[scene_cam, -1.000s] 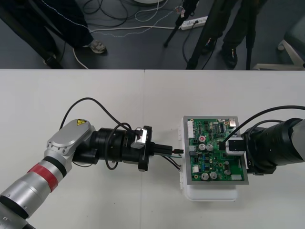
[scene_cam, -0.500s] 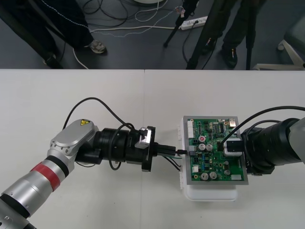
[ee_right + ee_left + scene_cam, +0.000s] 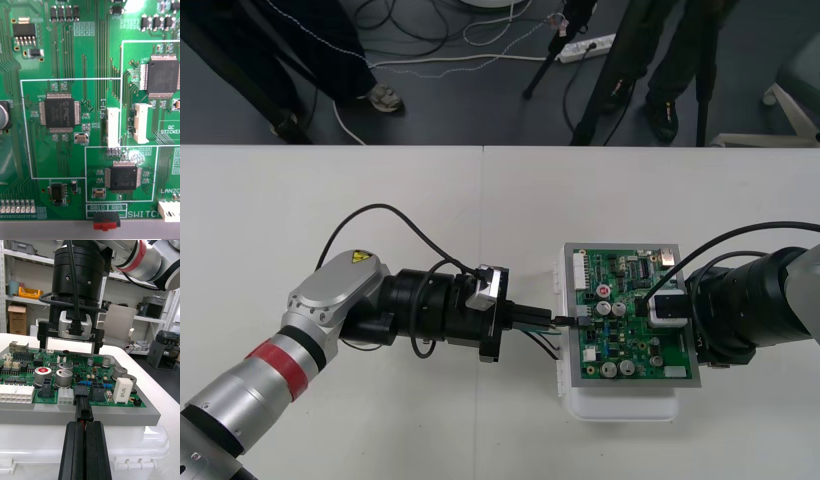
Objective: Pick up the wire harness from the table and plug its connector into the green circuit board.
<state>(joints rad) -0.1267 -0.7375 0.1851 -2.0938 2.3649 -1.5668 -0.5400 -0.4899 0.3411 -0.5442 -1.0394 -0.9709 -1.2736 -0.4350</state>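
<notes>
The green circuit board (image 3: 632, 345) sits on its white base (image 3: 625, 406) right of the table's centre. My left gripper (image 3: 558, 319) lies level at the board's left edge, shut on the harness's black plug (image 3: 84, 409). In the left wrist view the fingers (image 3: 73, 450) pinch the plug, whose tip meets a black connector (image 3: 81, 391) on the board's (image 3: 22, 357) near edge; how deep it sits is unclear. Thin wires (image 3: 546, 341) trail under the gripper. My right gripper (image 3: 661, 306) is down just beyond the board's right edge, and from the left wrist it (image 3: 69, 347) looks open. The right wrist looks straight down on the board (image 3: 90, 93).
A black cable (image 3: 395, 225) loops off the left arm over the table. The white base (image 3: 123, 450) juts out past the board's edge toward the left gripper. Bare table lies in front of and behind the board.
My left gripper has crept a little to the right, bringing the plug up to the board's left edge. The right gripper has shifted only slightly beside the board's right edge.
</notes>
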